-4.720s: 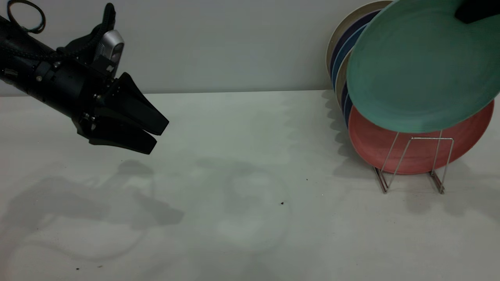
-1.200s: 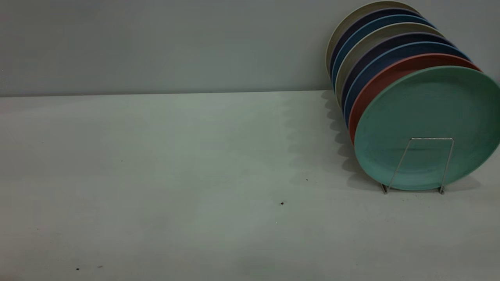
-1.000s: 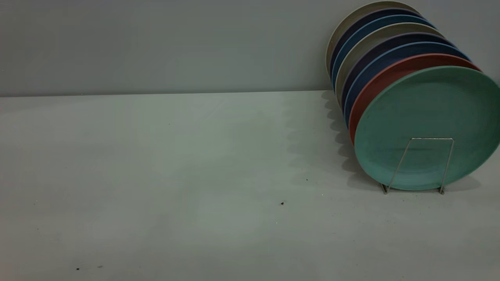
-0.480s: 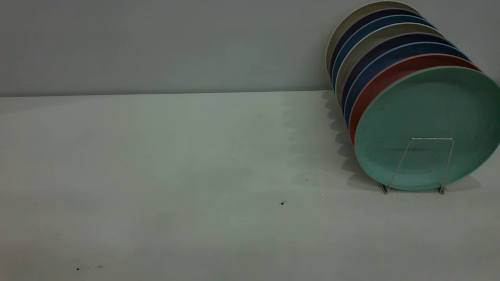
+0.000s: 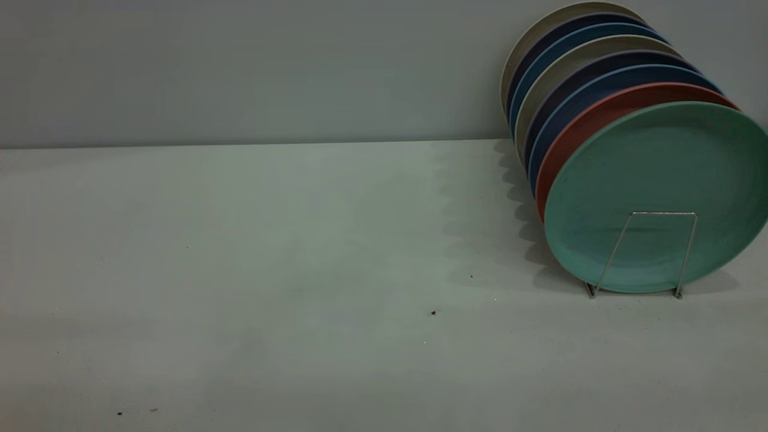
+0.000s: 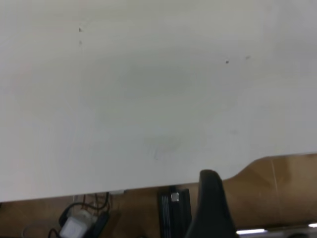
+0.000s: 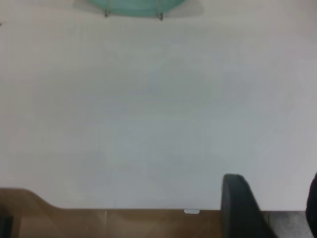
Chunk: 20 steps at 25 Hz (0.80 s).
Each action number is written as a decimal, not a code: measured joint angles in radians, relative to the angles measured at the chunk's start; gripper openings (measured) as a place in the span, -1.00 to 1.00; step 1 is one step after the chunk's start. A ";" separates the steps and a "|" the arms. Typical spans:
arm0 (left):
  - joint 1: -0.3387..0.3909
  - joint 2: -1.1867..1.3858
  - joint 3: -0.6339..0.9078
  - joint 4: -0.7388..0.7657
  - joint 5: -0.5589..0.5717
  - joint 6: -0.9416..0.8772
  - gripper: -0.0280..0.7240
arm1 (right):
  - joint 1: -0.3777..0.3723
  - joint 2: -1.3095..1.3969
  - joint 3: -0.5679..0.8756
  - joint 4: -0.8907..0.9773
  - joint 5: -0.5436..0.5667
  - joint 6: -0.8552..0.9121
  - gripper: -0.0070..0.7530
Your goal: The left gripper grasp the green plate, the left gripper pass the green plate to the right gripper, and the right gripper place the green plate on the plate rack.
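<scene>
Pale matte table (image 5: 270,270) carries the thin silver wire plate rack (image 5: 657,252) at right; the round teal-green plate (image 5: 660,180) stands upright in front, against a salmon-pink plate (image 5: 591,117); the left gripper is wide open, the right about half open.

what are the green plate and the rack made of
The green plate looks like matte plastic or a bamboo-fibre blend: flat colour, no glossy highlights, faint concentric rings; the frames do not settle which. The plate rack seems to be thin bare metal wire, silver and bent into a trapezoid loop.
</scene>
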<state>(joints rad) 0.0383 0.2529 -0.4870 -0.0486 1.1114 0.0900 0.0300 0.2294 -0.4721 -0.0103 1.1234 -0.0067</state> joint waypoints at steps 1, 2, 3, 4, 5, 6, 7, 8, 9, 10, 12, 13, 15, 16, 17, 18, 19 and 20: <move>0.000 -0.009 0.000 0.000 0.000 0.000 0.59 | 0.000 -0.001 0.000 0.000 0.000 0.000 -0.12; 0.000 -0.015 0.000 0.000 0.000 -0.001 0.59 | 0.000 -0.001 0.000 0.000 0.000 0.000 -0.14; 0.000 -0.020 0.000 0.000 0.000 -0.001 0.59 | 0.000 -0.001 0.000 0.000 0.000 0.000 -0.15; 0.000 -0.022 0.000 0.000 0.001 -0.002 0.59 | 0.000 -0.001 0.000 0.000 0.000 0.000 -0.17; 0.000 -0.023 0.000 0.000 0.001 -0.002 0.59 | 0.000 -0.004 0.000 0.000 0.000 0.000 -0.19; 0.000 -0.024 0.000 0.000 0.001 -0.002 0.59 | 0.000 -0.014 0.000 -0.001 0.000 0.000 -0.21; 0.000 -0.025 0.000 0.000 0.001 -0.002 0.59 | 0.000 -0.027 0.000 -0.001 0.001 0.000 -0.23; 0.000 -0.026 0.000 0.000 0.001 -0.002 0.59 | 0.000 -0.048 0.000 -0.001 0.001 0.000 -0.25; 0.000 -0.026 0.000 0.000 0.001 -0.003 0.59 | 0.000 -0.076 0.000 -0.001 0.001 0.000 -0.27; 0.000 -0.029 0.000 0.000 0.001 -0.003 0.59 | 0.000 -0.111 0.000 -0.001 0.001 0.000 -0.29; 0.000 -0.050 0.000 0.000 0.001 -0.003 0.59 | 0.000 -0.190 0.000 -0.001 0.002 0.000 -0.34; -0.002 -0.066 0.000 0.000 0.001 -0.003 0.59 | 0.000 -0.224 0.000 -0.001 0.005 0.000 -0.36; -0.015 -0.114 0.000 0.001 0.002 -0.003 0.59 | 0.000 -0.246 -0.001 -0.001 0.013 0.000 -0.37; -0.030 -0.145 0.000 0.001 0.003 -0.003 0.59 | 0.000 -0.245 -0.001 -0.001 0.014 0.000 -0.37; -0.045 -0.175 0.000 0.001 0.004 -0.003 0.59 | 0.000 -0.246 -0.001 -0.001 0.014 0.000 -0.37; -0.056 -0.213 0.000 0.001 0.004 -0.003 0.59 | 0.000 -0.246 -0.001 -0.001 0.014 0.000 -0.37; -0.067 -0.246 0.000 0.001 0.006 -0.003 0.59 | 0.000 -0.246 -0.001 -0.001 0.014 0.000 -0.37; -0.075 -0.263 0.000 0.001 0.013 -0.003 0.59 | 0.000 -0.246 -0.001 -0.002 0.014 0.000 -0.37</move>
<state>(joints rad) -0.0370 -0.0100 -0.4868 -0.0474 1.1243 0.0865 0.0300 -0.0164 -0.4733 -0.0123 1.1370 -0.0067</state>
